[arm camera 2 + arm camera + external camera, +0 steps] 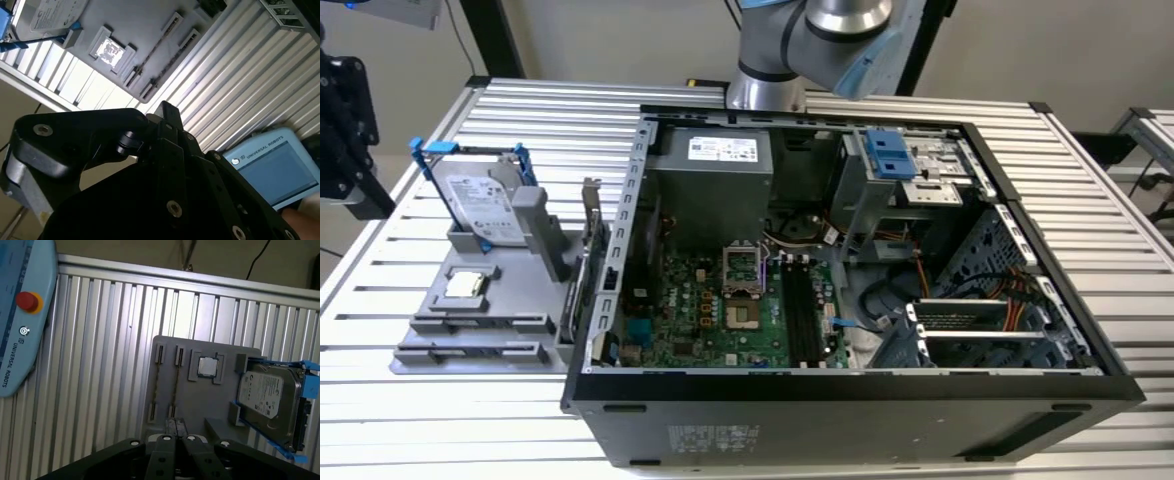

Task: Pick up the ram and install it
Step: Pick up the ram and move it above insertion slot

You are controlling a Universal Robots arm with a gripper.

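The ram (176, 385) seems to be the thin strip standing edge-on between the clips of a slot in the gray holder (200, 402), with a like strip just beside it; its colour cannot be told. A processor chip (207, 366) and a hard drive (267, 395) sit on the same holder, on the ribbed tabletop (100, 370). The gripper (177, 429) hangs over the holder's edge, fingers together, holding nothing.

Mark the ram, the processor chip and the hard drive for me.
ram (175, 385): first wrist view, edge of the stick nearer the chip.
processor chip (207, 366): first wrist view, centre of silver lid.
hard drive (267, 395): first wrist view, labelled face.
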